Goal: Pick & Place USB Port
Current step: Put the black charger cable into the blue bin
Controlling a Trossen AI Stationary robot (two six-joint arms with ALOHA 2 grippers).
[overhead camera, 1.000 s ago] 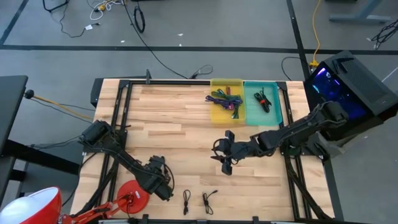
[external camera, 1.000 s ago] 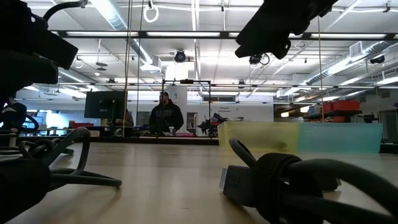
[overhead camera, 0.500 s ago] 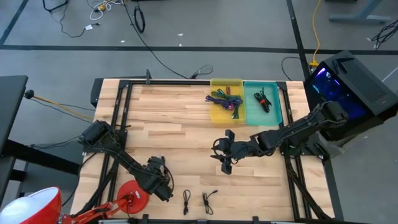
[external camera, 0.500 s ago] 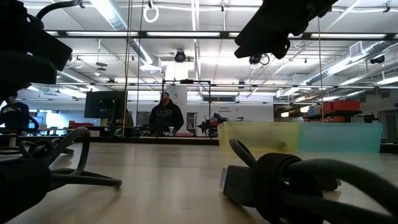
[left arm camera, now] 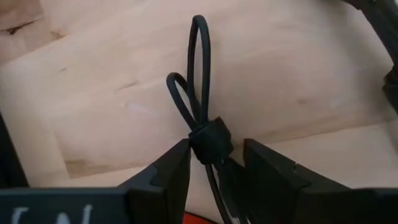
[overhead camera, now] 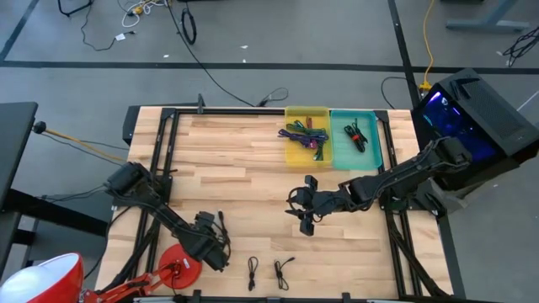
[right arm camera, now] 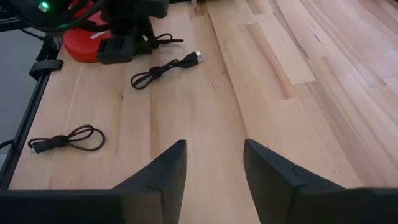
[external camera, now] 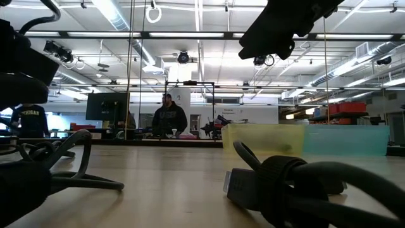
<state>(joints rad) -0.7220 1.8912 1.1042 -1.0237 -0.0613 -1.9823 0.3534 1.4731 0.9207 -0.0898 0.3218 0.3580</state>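
My left gripper point(overhead camera: 212, 237) is near the table's near-left corner, closing but still open around a bundled black USB cable point(left arm camera: 210, 140) whose loops point(left arm camera: 198, 68) stick out past the fingers. Two more black cables point(overhead camera: 253, 271) point(overhead camera: 282, 271) lie flat on the wood by the near edge. In the low view they show close up, one on the right point(external camera: 285, 180) and one on the left point(external camera: 50, 164). My right gripper point(overhead camera: 305, 206) hovers open over the table's middle and touches nothing. My left gripper has the cable between its two open fingers, not yet pinched, at the black wrap band point(left arm camera: 211, 138) round the bundle's middle. The fingers lie across the cable. The loops reach forward over the wood. I cannot tell whether the cable is clear of the table.
A yellow bin point(overhead camera: 293, 156) and a teal bin point(overhead camera: 375, 151), both holding cables, stand at the far edge. A red lamp base point(overhead camera: 173, 263) sits just left of my left gripper. Bare wood lies between the grippers. People stand in the room beyond the table.
My left gripper has shifted a little toward the table's left edge. The right arm has kept still.
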